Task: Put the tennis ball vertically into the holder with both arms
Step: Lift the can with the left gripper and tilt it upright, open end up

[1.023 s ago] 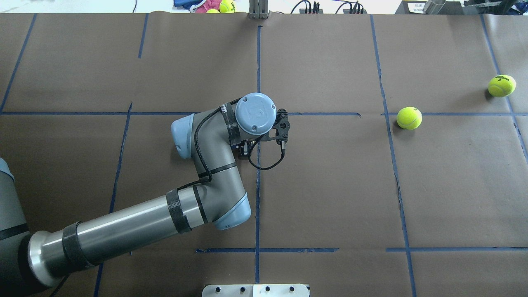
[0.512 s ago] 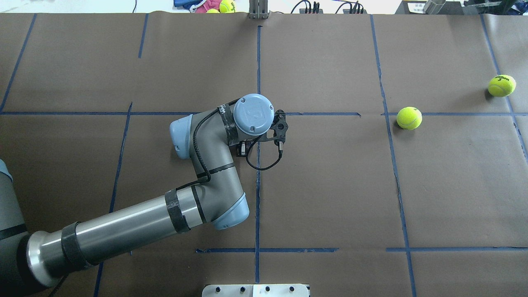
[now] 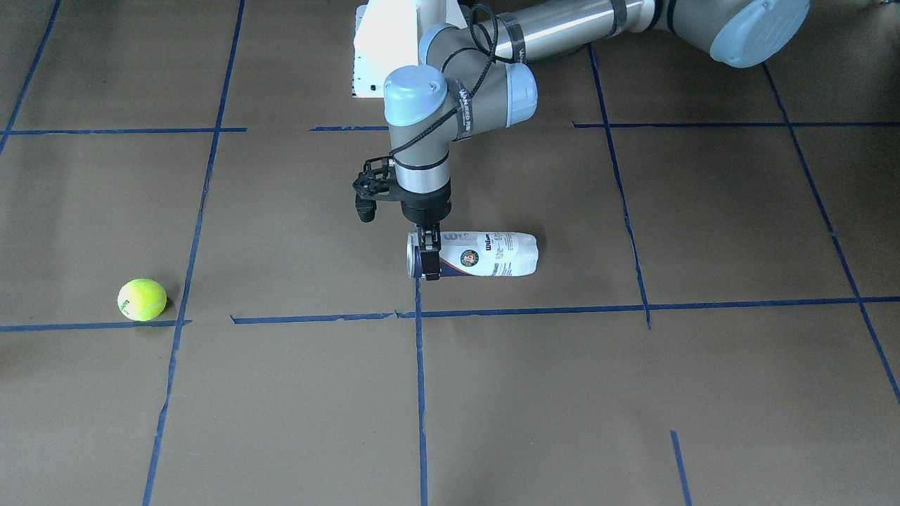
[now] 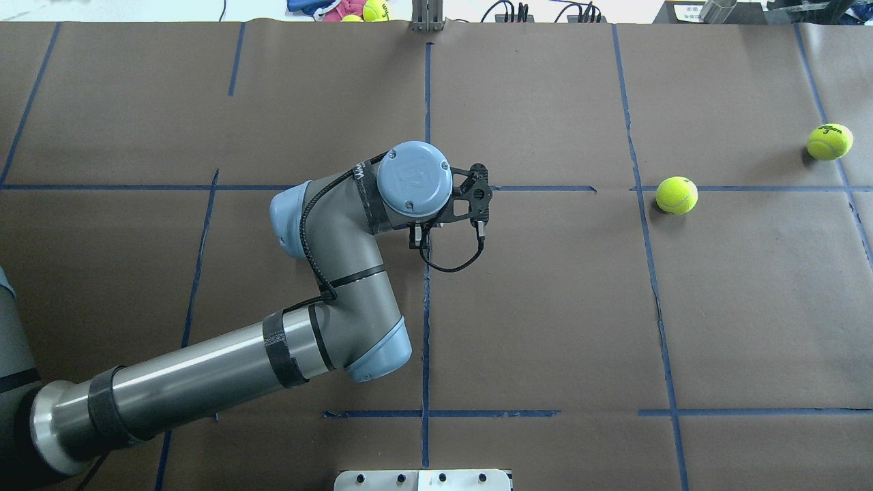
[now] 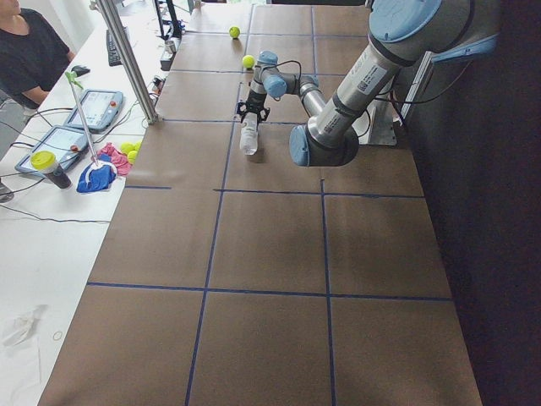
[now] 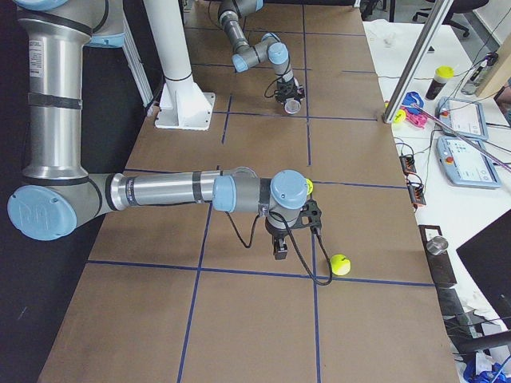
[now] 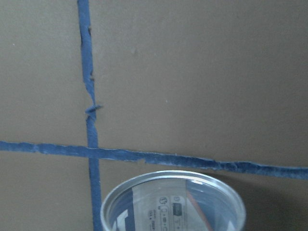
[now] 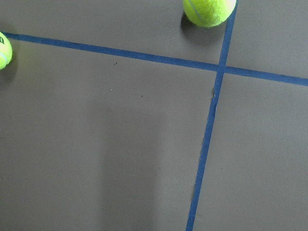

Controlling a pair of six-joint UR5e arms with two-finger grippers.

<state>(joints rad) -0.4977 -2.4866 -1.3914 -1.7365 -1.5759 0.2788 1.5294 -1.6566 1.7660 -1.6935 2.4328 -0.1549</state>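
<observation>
The holder (image 3: 492, 254), a clear can with a Wilson label, lies on its side near the table's middle. My left gripper (image 3: 429, 263) points straight down and is shut on the rim at its open end. The left wrist view looks at that open rim (image 7: 173, 202). In the overhead view the left arm (image 4: 341, 273) hides the can. One tennis ball (image 4: 676, 195) lies to the right, and it also shows in the front view (image 3: 142, 299). A second ball (image 4: 829, 141) lies further right. My right gripper (image 6: 281, 249) shows only in the exterior right view, between both balls; I cannot tell whether it is open.
The white pedestal base (image 3: 380, 56) stands at the robot's side of the table. Blue tape lines cross the brown table cover (image 4: 545, 307). A metal post (image 4: 427, 17) and more balls (image 4: 375, 10) sit at the far edge. A person (image 5: 25, 51) sits past the table.
My left wrist has turned and shifted slightly toward the table's far side. Both tennis balls have stayed where they were.
</observation>
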